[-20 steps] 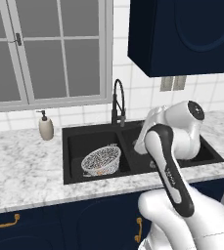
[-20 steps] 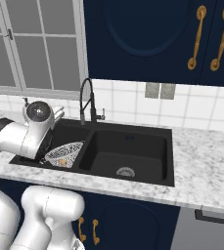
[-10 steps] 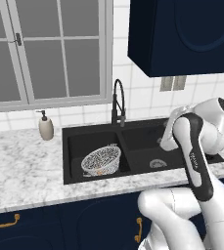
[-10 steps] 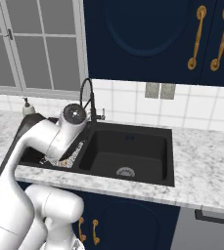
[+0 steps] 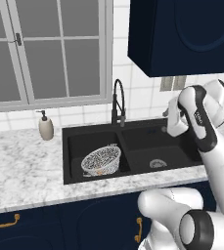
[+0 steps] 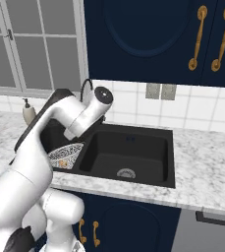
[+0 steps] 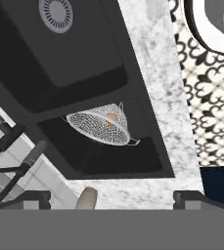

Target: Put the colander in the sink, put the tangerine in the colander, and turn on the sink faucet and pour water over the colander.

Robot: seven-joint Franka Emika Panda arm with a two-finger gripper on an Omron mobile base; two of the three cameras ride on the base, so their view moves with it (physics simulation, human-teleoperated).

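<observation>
Two of the three steps look done. In the left base view the colander point(image 5: 101, 160) sits in the left basin of the sink point(image 5: 84, 131), tilted a little, with the tangerine point(image 5: 99, 171) showing orange through its mesh. Over the last second the arm point(image 5: 199, 122) has swung away to the sink's right end. That reads as a release and a pull-back, leaving the faucet point(image 5: 117, 100), at the middle of the sink's back edge, as the job left. No stream runs from it.

From the right base view, the arm crosses in front of the sink's left basin, and the right basin lies bare down to its round silvery drain point(image 6: 126, 173). The sink is matte black and square-cornered, set in a speckled grey marble bench point(image 6: 207, 167).

Seen from the hand view, the hand point(image 7: 112, 199) is spread wide with nothing between its tips. It looks down on the sink, where the colander's fine wire bowl and thin rim shine pale against the black. The faucet's dark neck lies beside the sink's back edge.
</observation>
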